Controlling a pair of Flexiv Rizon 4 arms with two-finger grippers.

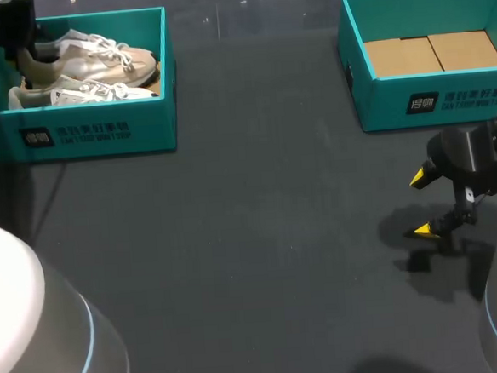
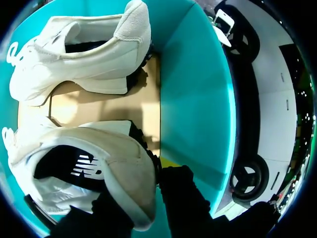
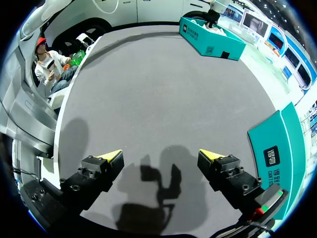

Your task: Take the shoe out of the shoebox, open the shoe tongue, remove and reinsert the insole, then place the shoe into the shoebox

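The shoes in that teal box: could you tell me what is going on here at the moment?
The left gripper is down inside the left shoebox, at the heel of one shoe; the second shoe lies beside it. Both are in the box. The right gripper hangs open and empty over the table by the right shoebox, which holds no shoe.

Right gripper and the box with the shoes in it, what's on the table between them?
Nothing. The head view shows only bare table between the right gripper and the shoebox holding the shoes; the right wrist view agrees.
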